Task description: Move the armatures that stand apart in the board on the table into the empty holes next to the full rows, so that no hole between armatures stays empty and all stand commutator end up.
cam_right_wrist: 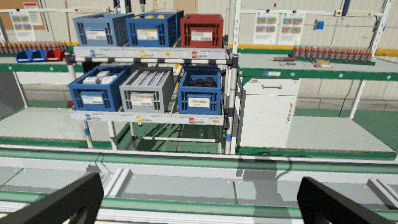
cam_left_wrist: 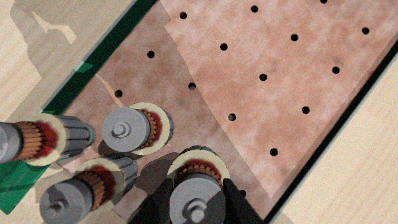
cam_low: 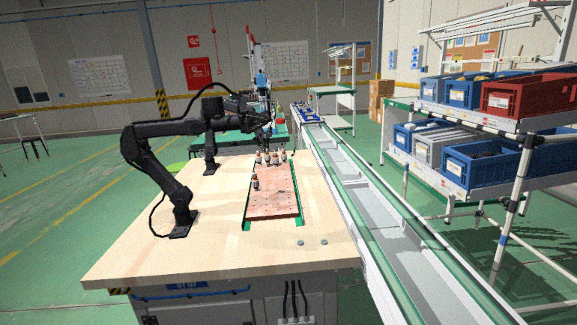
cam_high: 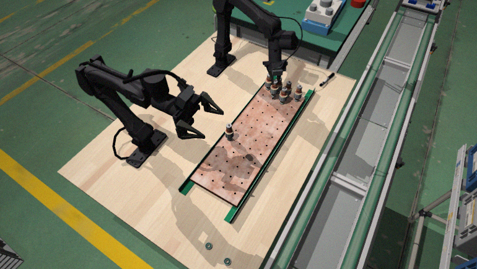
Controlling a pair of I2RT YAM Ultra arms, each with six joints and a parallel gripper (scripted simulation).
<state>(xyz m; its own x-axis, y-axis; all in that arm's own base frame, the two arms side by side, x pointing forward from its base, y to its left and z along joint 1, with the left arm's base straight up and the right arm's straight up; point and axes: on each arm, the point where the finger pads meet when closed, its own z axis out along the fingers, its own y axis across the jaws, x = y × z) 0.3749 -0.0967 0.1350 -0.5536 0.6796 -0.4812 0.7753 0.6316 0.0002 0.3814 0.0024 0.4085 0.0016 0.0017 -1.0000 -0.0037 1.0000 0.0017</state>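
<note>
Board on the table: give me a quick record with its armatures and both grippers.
board: copper-coloured, dotted with holes
lone armature: upright near one long edge, apart from the cluster
left gripper: shut on an armature, over the cluster
held armature: commutator end up
right gripper: open, beside the board, holding nothing
</note>
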